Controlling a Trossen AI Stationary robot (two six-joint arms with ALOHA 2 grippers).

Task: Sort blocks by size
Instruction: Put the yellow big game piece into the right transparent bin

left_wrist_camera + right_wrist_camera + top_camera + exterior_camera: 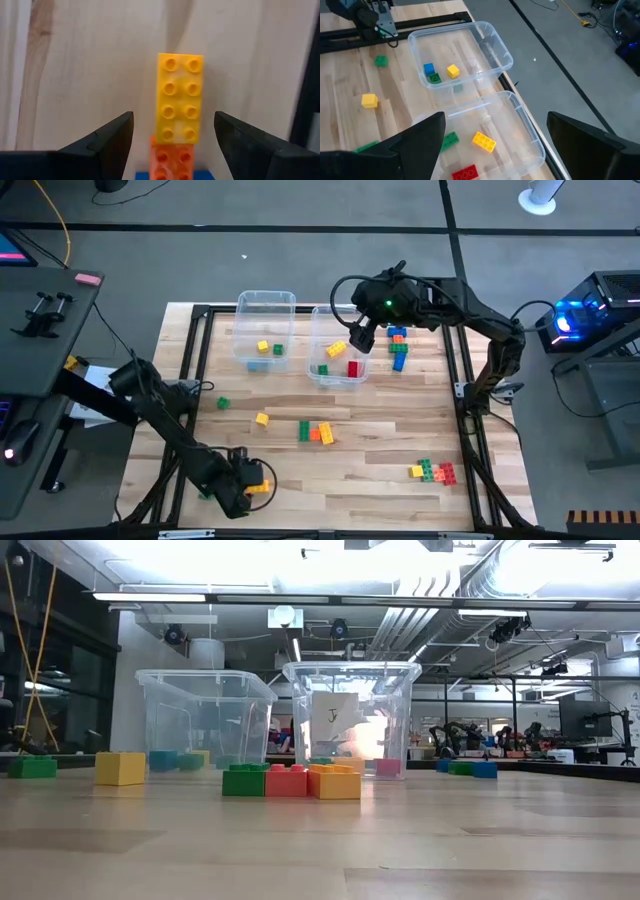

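My left gripper (252, 486) is low at the table's near left, open, with a joined row of bricks between its fingers: a long yellow brick (180, 97), an orange one (171, 157) and a blue edge; the fingers stand on either side without touching. My right gripper (360, 337) hangs open and empty above the right clear bin (530, 145), which holds a yellow long brick (483, 141), a red one (465, 173) and a green one (450, 140). The left clear bin (495, 47) holds small blue, green and yellow cubes (452, 70).
Loose on the wood: a green cube (223, 403), a yellow cube (262, 418), a green-orange-yellow row (316, 432), a yellow-green-red group (432, 471) near right, and blue and orange bricks (398, 348) right of the right bin. A black frame (470, 430) edges the table.
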